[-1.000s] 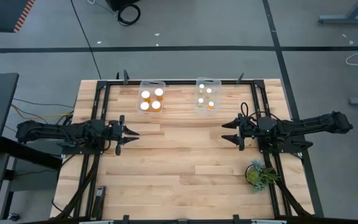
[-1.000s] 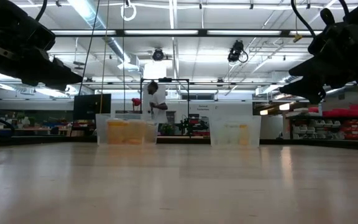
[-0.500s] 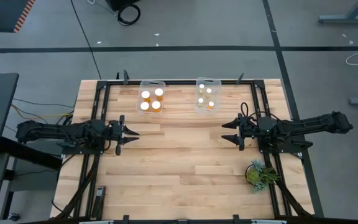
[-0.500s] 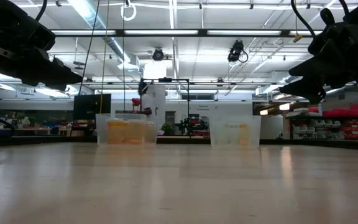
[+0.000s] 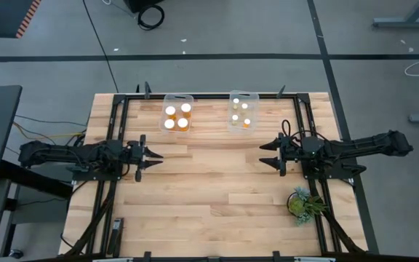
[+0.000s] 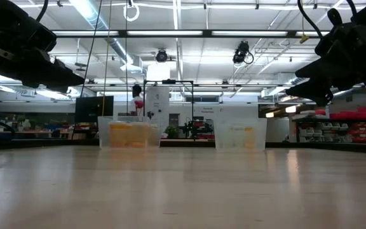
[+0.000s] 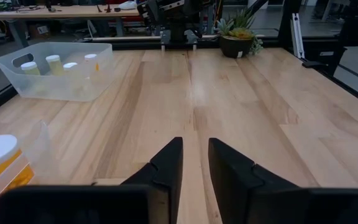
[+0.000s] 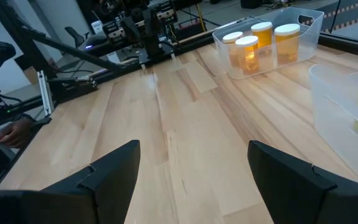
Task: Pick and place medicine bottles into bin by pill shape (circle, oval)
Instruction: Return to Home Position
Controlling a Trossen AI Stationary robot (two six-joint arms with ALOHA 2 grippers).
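Observation:
Two clear bins stand at the table's far edge. The left bin (image 5: 178, 115) holds several larger amber bottles with white caps (image 8: 260, 38). The right bin (image 5: 243, 111) holds several smaller bottles (image 7: 55, 62). All stand upright on the bin floors. My left gripper (image 5: 151, 158) hovers over the table's left middle, empty, its fingers a little apart (image 7: 195, 144). My right gripper (image 5: 268, 155) hovers over the right middle, wide open and empty (image 8: 194, 146). No bottle lies on the bare table.
A small potted plant (image 5: 302, 202) stands near the table's right front corner. A black frame (image 5: 195, 95) runs around the wooden top. The wood between the two grippers and toward the near edge is bare. The bins also show in the low view (image 6: 129, 133), (image 6: 240, 135).
Neither arm nor any bottle has moved. A person in the room behind the table has walked toward the picture's left, out of plain sight.

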